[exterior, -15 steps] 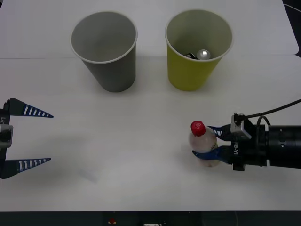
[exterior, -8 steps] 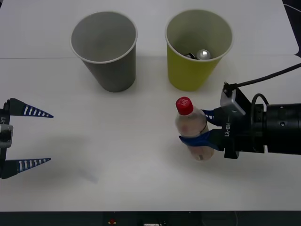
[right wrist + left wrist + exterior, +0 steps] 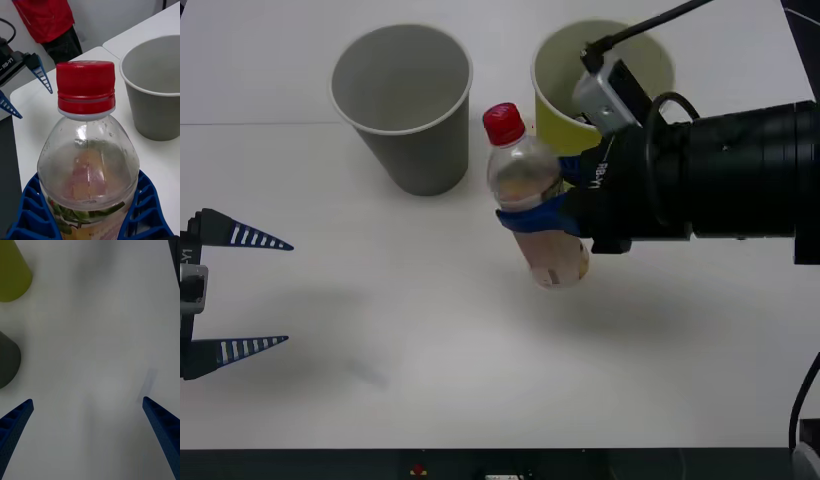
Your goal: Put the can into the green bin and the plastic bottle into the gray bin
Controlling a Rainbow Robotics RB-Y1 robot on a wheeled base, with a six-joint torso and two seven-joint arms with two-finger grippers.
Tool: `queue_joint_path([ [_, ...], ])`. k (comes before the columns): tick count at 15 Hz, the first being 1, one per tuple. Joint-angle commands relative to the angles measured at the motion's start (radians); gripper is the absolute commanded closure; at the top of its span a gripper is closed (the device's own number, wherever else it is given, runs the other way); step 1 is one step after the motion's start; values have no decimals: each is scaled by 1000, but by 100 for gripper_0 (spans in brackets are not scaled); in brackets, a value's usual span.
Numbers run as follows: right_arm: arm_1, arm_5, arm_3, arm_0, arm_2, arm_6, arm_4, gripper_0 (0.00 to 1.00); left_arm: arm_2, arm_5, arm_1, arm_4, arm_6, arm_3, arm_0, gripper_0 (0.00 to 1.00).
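The right gripper [image 3: 542,212] is clenched around the plastic bottle [image 3: 530,200], with its blue ribbed fingers [image 3: 148,210] wrapped about the label section of the body. The bottle is held clear of the white worktop [image 3: 430,340], tilted so that its red cap [image 3: 503,122] points toward 11 o'clock and its base toward 5 o'clock. In the front view the bottle lies between the two bins, at 4 o'clock from the gray bin [image 3: 402,100] and at 8 o'clock from the green bin [image 3: 565,110]. The right arm's body crosses in front of the green bin and covers part of its mouth, so the can cannot be located.

The gray bin stands upright on the worktop, its mouth unobstructed; in the right wrist view it [image 3: 157,86] appears beyond the bottle's shoulder [image 3: 88,161].

The left gripper [image 3: 242,292] is released, its fingers spread wide, and hovers at the worktop's 9 o'clock edge, well apart from both bins.
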Motion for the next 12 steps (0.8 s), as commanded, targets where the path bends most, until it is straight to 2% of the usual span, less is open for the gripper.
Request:
queue_joint_path([
  [1,26,0,33,-121,61,-119,99,100,0,0,0,0,0,0,0,0],
  [7,81,0,314,-413,65,-119,170,100,0,0,0,0,0,0,0,0],
  [12,104,120,606,-634,73,-118,213,100,0,0,0,0,0,0,0,0],
])
